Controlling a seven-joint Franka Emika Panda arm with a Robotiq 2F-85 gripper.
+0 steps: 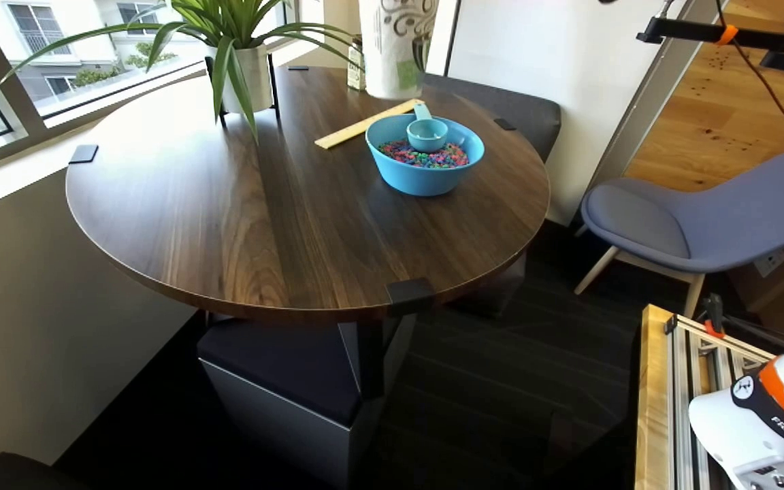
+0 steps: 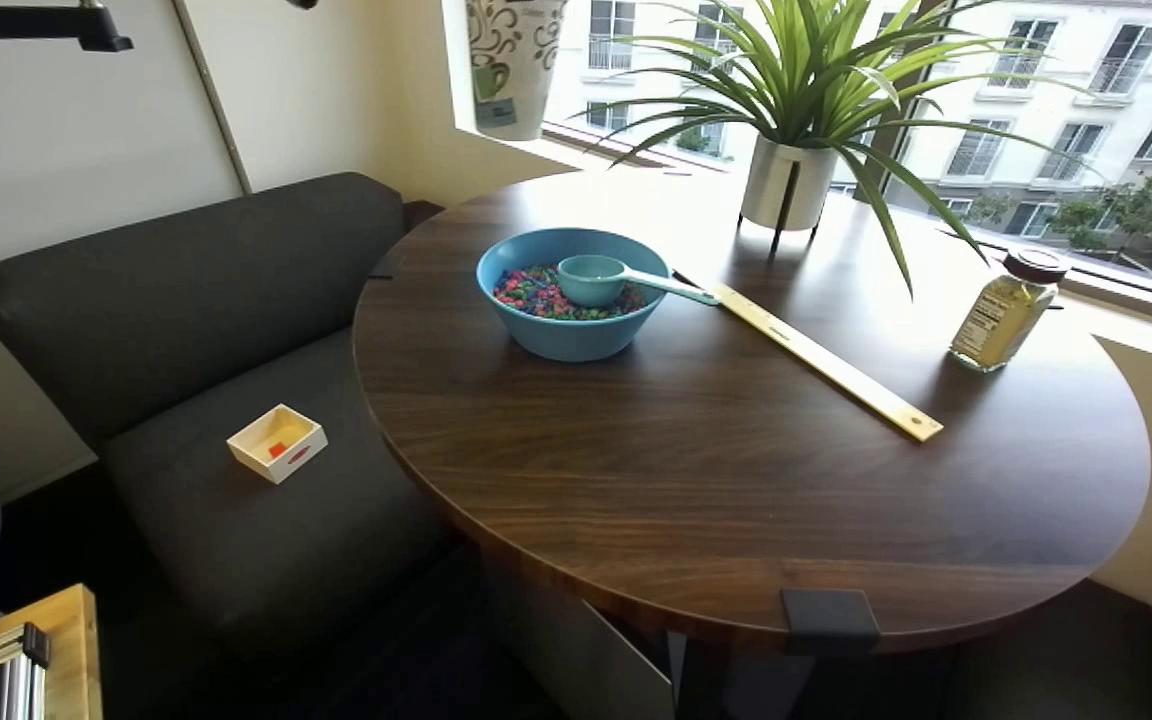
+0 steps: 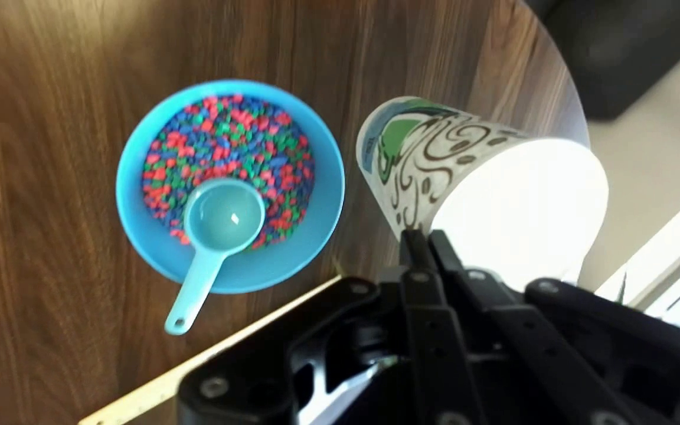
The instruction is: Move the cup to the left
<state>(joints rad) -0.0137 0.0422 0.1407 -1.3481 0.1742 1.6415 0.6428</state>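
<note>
In the wrist view the black gripper (image 3: 427,237), built of slim bolted links, stands narrow, its two fingers pinched on the rim of the cup (image 3: 458,168). One finger lies on the printed outside, the other over the mouth; the cup's body extends ahead of the fingertips. The cup is tall, round and tapered, matte cream-white, with curling brown lines, bean shapes and a green mug motif; its wide mouth is washed out by glare. In both exterior views it hangs roughly upright, clear of the round table (image 1: 310,238), whose dark wood shows a straight, glossy grain. Below it and to one side sits a smooth blue bowl (image 3: 269,268) with flaring walls, filled with small red, blue and green pieces (image 3: 234,147); a glossy pale-blue scoop (image 3: 216,239) rests on them, its handle across the rim. Just beside the bowl lies a flat, pale-yellow ruler (image 2: 826,362). In an exterior view a clear, square-sided bottle (image 2: 1001,320) with a dark lid stands well apart from the bowl. Farther off, a plant (image 2: 816,90) with long, arching leaves rises from a smooth cylindrical pot (image 2: 781,185) on thin black legs.
</note>
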